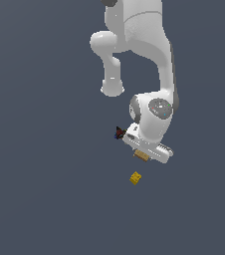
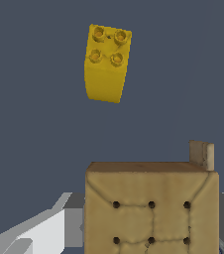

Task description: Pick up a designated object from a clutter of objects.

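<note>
The designated object, a flat square tan cracker-like block (image 2: 151,208) with small dark dots, sits between my gripper (image 2: 152,227) fingers. One grey finger (image 2: 75,225) presses its side and the other shows at the opposite side. In the exterior view the tan block (image 1: 141,156) pokes out just under the white hand of the gripper (image 1: 143,155). The small yellow studded block (image 2: 107,63) lies apart from it, also in the exterior view (image 1: 135,178). The dark multicoloured lump (image 1: 119,132) lies close beside the hand, at the exterior view's left.
The surface is a plain dark grey floor (image 1: 45,189). The white arm (image 1: 154,60) reaches down from the top of the exterior view over the items. A small tan bit (image 2: 202,155) shows just behind the block's far corner.
</note>
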Tool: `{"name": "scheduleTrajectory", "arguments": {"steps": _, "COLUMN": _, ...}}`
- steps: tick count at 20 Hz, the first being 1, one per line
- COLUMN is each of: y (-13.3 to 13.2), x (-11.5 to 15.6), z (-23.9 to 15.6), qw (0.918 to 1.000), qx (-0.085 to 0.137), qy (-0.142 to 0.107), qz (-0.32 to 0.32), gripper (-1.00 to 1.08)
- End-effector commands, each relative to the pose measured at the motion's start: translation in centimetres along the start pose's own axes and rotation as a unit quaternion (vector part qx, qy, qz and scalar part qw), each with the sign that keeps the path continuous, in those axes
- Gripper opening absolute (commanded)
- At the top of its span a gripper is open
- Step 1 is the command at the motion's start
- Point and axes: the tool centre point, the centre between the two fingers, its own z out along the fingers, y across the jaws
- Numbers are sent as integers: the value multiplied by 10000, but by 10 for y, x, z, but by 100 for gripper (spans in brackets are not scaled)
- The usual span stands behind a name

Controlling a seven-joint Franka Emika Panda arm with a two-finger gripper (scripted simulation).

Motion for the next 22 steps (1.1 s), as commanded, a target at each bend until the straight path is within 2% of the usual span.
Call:
{"name": "scheduleTrajectory", "arguments": {"steps": 1, "y": -5, "x": -1, "z": -22, "qw": 10000, "qx": 5, "qy": 6, "qz": 1, "gripper": -100}}
{"name": "scheduleTrajectory", "arguments": {"steps": 22, "y": -60, "x": -14, "z": -245, "qw": 10000, "qx": -5, "qy": 14, "qz": 9, "gripper": -100}}
